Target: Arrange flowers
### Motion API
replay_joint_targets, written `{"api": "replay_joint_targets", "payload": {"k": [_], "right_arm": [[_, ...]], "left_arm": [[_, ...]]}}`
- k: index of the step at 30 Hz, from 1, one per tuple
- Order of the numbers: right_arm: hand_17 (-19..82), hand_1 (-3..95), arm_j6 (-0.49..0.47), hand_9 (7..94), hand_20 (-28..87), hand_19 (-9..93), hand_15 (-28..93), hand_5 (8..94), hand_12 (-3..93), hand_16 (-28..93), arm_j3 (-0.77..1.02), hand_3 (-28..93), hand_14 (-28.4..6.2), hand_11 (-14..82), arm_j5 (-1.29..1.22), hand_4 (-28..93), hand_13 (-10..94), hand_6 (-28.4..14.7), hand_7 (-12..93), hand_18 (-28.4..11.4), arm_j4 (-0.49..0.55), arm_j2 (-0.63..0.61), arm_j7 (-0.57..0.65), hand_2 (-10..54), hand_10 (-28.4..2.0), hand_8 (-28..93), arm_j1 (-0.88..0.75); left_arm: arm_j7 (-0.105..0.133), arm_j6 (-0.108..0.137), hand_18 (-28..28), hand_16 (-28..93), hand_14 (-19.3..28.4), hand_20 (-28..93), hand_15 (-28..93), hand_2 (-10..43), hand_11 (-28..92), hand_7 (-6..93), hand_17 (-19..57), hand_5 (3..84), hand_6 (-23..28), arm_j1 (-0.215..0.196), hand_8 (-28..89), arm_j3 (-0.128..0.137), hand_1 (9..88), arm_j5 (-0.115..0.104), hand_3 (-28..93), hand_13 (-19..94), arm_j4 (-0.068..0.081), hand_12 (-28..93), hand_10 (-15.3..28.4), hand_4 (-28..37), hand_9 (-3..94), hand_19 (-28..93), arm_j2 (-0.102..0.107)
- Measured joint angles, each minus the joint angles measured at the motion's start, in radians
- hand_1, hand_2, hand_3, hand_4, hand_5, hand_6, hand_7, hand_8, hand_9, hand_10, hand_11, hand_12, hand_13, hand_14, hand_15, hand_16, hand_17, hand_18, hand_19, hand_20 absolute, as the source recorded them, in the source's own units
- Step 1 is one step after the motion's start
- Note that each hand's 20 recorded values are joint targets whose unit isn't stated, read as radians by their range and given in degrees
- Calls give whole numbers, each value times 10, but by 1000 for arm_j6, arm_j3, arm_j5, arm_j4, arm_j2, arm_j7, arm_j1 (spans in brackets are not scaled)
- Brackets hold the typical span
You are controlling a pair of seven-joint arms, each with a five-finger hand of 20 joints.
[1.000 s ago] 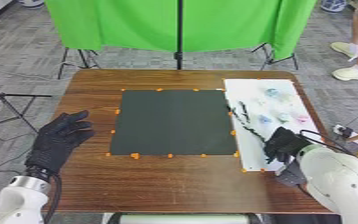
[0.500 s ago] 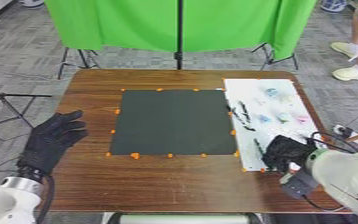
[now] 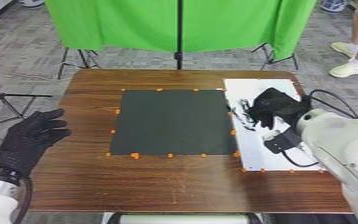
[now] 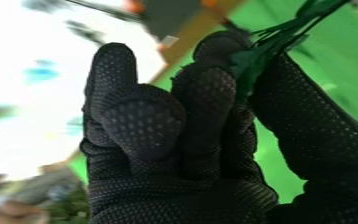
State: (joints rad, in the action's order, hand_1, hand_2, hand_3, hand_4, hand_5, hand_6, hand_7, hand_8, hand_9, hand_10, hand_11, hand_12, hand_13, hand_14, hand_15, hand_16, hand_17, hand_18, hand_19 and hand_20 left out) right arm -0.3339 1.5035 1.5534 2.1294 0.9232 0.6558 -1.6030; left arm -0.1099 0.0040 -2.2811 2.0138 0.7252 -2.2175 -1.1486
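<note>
In the head view my right hand (image 3: 278, 104) is over the back half of the white sheet (image 3: 257, 157), its arm coming in from the right. Beside the fingers, dark green stems (image 3: 245, 106) lie along the sheet's left edge. The hand covers part of the sheet. In the right wrist view my right hand (image 4: 202, 115) pinches a green leafy stem (image 4: 269, 55) between thumb and fingers. Pale blue petals (image 4: 42, 73) lie blurred on the white surface. My left hand (image 3: 26, 142) is open at the table's left edge, with nothing in it.
A black square mat (image 3: 171, 122) lies mid-table, with orange markers (image 3: 135, 156) around it. The brown table (image 3: 175, 187) extends in front. Behind it hangs a green cloth (image 3: 122, 27) on a stand.
My right hand has moved from the white sheet's front part to its back half. The stem seen beside it at first has left the sheet's front. My left hand has drifted outward and nearer.
</note>
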Motion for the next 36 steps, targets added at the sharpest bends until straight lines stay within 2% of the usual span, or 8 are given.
{"api": "replay_joint_targets", "payload": {"k": [6,10,12,16,22,25,31,36], "right_arm": [[374,394,34,900,161,838,649,727,336,308,-200,841,-58,522,83,-180,870,-46,679,-167,-80,71,-38,-66,-83,115,182],[384,394,-27,906,160,844,645,730,333,303,-355,841,-54,518,189,-181,881,-42,678,-169,-149,140,-60,-67,-79,113,293],[384,393,-71,907,159,846,644,732,334,302,-439,843,-53,517,232,-181,884,-41,676,-169,-184,172,-71,-68,-78,112,346],[394,383,-104,917,153,848,639,741,331,301,-622,850,-51,515,366,-166,893,-36,676,-168,-251,230,-117,-71,-74,111,437],[409,377,-108,928,147,851,628,750,331,301,-845,854,-44,511,701,-166,909,-28,676,-165,-337,309,-220,-72,-66,111,509],[417,376,-117,935,138,857,613,755,326,304,-903,856,-38,509,772,-173,923,-23,674,-166,-389,354,-198,-71,-62,112,515],[431,370,-115,937,115,867,603,770,305,304,-949,855,-31,522,802,-181,936,-14,662,-166,-471,425,-69,-62,-59,110,506],[440,348,-82,937,95,880,617,785,281,285,-948,861,-30,539,829,-197,937,-6,652,-169,-512,459,-40,-34,-58,91,491]], "left_arm": [[-1,-1,245,-57,208,-4,694,68,459,310,-27,444,69,-57,-134,47,286,-12,729,359,-17,195,171,-283,415,659,10],[0,2,245,-57,209,-3,694,66,461,310,-27,445,70,-105,-135,79,290,-15,727,359,-28,196,171,-283,416,657,8],[0,4,245,-57,209,-3,694,67,460,310,-27,445,70,-119,-135,84,290,-15,725,360,-31,195,170,-283,415,656,7],[-4,5,246,-57,209,-2,694,69,461,311,-26,445,70,-121,-136,82,291,-15,724,360,-31,195,170,-283,415,657,8],[-10,6,246,-57,209,-1,694,71,461,311,-26,446,71,-111,-136,63,289,-16,724,360,-28,195,171,-283,415,658,11],[-16,6,246,-57,209,-1,694,72,462,310,-26,447,72,-100,-136,47,290,-18,724,360,-21,195,170,-283,416,658,20],[-40,5,246,-57,209,-1,694,72,461,309,-26,447,72,-79,-135,26,289,-20,725,360,-15,194,171,-283,416,658,45],[-61,2,246,-57,209,0,694,72,462,309,-27,447,72,-57,-135,11,289,-20,725,359,-9,193,171,-283,415,657,56]]}}
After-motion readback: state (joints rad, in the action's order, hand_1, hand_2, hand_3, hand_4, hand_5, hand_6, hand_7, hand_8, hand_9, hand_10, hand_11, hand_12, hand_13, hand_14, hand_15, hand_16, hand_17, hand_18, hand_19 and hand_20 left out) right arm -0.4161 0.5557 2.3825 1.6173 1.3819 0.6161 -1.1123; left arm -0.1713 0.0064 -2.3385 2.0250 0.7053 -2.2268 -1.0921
